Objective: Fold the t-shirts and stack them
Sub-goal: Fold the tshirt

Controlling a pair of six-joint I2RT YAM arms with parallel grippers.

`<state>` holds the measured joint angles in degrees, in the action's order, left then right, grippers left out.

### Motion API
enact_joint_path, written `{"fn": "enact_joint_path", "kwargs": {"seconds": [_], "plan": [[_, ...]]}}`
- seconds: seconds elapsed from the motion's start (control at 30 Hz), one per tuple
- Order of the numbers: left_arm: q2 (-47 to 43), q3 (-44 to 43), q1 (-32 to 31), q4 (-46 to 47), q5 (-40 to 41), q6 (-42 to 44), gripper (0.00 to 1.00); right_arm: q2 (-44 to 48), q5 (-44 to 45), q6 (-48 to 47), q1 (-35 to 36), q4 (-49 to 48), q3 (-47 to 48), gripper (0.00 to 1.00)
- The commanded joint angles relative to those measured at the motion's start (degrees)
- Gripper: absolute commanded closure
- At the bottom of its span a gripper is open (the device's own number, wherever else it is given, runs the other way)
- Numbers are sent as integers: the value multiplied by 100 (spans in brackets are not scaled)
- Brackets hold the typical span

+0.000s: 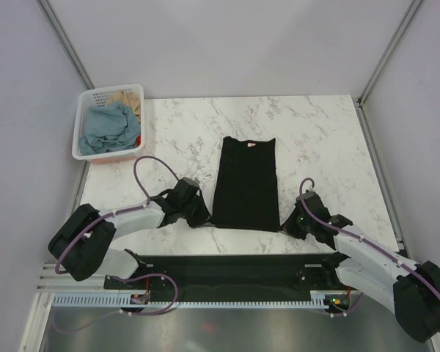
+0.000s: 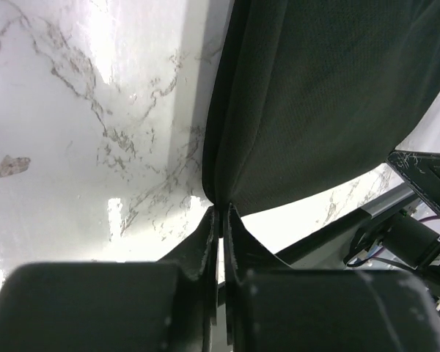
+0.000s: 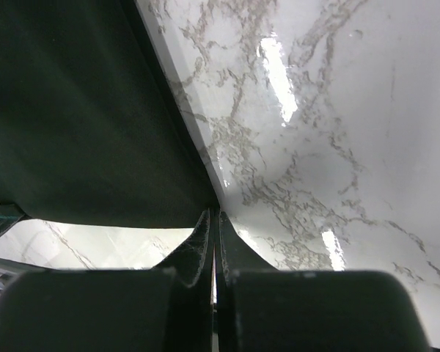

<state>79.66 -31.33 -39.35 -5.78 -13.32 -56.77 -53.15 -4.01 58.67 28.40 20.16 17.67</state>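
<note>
A black t-shirt [image 1: 246,183] lies flat mid-table, folded into a narrow upright strip, its small pinkish neck label [image 1: 250,144] at the far end. My left gripper [image 1: 207,218] sits at the strip's near left corner. In the left wrist view its jaws stand nearly together, and this gripper [image 2: 221,209] pinches the corner of the dark cloth [image 2: 323,95]. My right gripper [image 1: 289,224] is at the near right corner. The right wrist view shows it [image 3: 214,213] shut, with the edge of the shirt [image 3: 66,110] caught at its tips.
A white slotted basket [image 1: 83,152] stands at the table's far left corner. It holds a crumpled dusty blue shirt [image 1: 106,128] and tan cloth [image 1: 128,97]. The black mounting rail [image 1: 227,271] runs along the near edge. Grey walls close in on both sides.
</note>
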Motion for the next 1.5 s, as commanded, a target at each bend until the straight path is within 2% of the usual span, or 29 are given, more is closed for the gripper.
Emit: {"fn": "enact_joint_path", "kwargs": {"seconds": [0.0,0.1,0.53,0.73,0.77,0.83,1.07,1.33,1.47], "plan": [[-319,75,-11,-64,172,9,98,269,251,-146,16,531,192,100],[-398,57,-20,-72,102,-9,98,507,278,-119,25,603,237,100],[-565,-22,-37,-90,-144,-88,98,498,208,-154,43,726,509,100],[-311,-461,-2,-90,-144,-88,98,157,505,-558,43,796,1097,100],[-276,-601,41,-159,-458,-80,98,68,567,-620,34,814,1342,100],[-205,-768,112,-213,-469,26,98,-194,664,-752,34,857,1589,100],[251,-1953,840,-511,-662,491,98,-1083,1051,-1305,-106,840,2792,100],[1524,-3536,1421,-582,-1049,887,98,-2426,1130,-2025,-870,682,4015,100],[2202,-4624,1667,-582,-1216,1001,98,-3121,955,-2254,-1179,603,4805,100]]}}
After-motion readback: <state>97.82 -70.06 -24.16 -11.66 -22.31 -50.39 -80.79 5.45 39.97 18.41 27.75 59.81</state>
